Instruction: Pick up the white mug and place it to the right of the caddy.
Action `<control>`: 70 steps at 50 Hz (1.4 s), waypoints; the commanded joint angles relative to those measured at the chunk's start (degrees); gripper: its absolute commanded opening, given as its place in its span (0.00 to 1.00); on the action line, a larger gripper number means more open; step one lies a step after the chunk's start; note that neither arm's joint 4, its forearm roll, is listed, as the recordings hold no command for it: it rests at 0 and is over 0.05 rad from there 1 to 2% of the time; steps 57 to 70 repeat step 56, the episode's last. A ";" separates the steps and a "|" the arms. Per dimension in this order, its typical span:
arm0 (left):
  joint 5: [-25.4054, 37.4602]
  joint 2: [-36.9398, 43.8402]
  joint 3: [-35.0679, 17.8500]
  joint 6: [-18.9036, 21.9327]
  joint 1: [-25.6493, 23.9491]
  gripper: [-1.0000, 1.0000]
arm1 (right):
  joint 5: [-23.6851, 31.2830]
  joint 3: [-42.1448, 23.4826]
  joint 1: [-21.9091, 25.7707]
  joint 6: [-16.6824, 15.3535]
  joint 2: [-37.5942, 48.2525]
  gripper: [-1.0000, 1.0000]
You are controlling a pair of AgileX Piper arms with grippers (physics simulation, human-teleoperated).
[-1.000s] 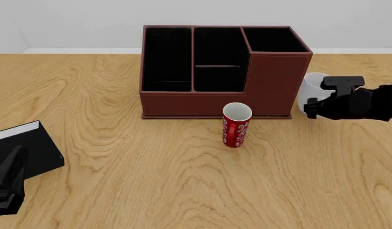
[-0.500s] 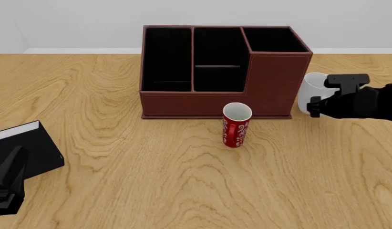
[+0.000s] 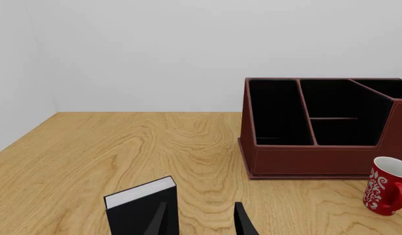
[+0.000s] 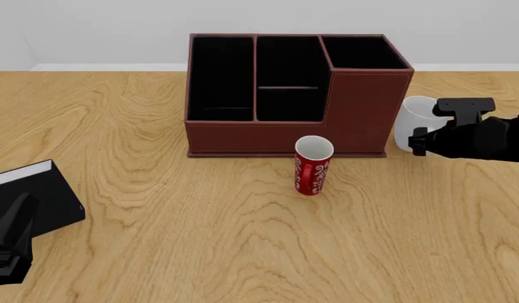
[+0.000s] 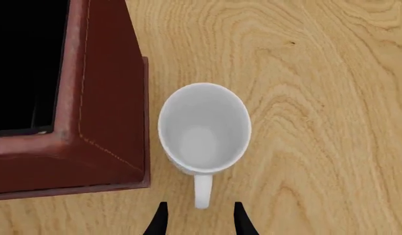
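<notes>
Beside the right wall of the large dark reddish-brown caddy point(image 4: 289, 95) with its three black-lined compartments, your plain glossy white ceramic mug point(image 4: 413, 120) stands upright on the wooden bench point(image 4: 201, 227), just off the caddy's base lip; whether the two touch cannot be told. From the right wrist view the mug point(image 5: 204, 128) shows its bare interior, and its loop handle points straight back toward your right end effector point(image 5: 198, 221). The two fingertips there stand parted on either side of the handle's end, a little short of it, and grip nothing (the handle lies in line with the gap, not inside it). In the front view the right end effector point(image 4: 428, 123) hovers over the mug's right side, hiding part of its rim.

Your left end effector point(image 3: 201, 220) sits low at the near left of the bench, its fingers apart and holding nothing. A small black box with a white edge point(image 3: 142, 208) stands just beside it, overlapping one fingertip in the left wrist view. A slim red cup with white patterns point(image 4: 312, 165) stands upright in front of the caddy, near its right half, well apart from the mug.
</notes>
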 commanded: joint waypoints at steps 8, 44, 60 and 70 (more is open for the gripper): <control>0.00 0.00 0.00 0.00 0.00 1.00 | 0.82 3.48 -0.56 -0.24 -7.17 1.00; 0.00 0.00 0.00 0.00 0.00 1.00 | 2.21 5.74 0.20 0.13 -13.94 1.00; 0.00 0.00 0.00 0.00 0.00 1.00 | 2.65 7.29 0.48 0.42 -16.81 1.00; 0.00 0.00 0.00 0.00 0.00 1.00 | 2.65 7.29 0.48 0.42 -16.81 1.00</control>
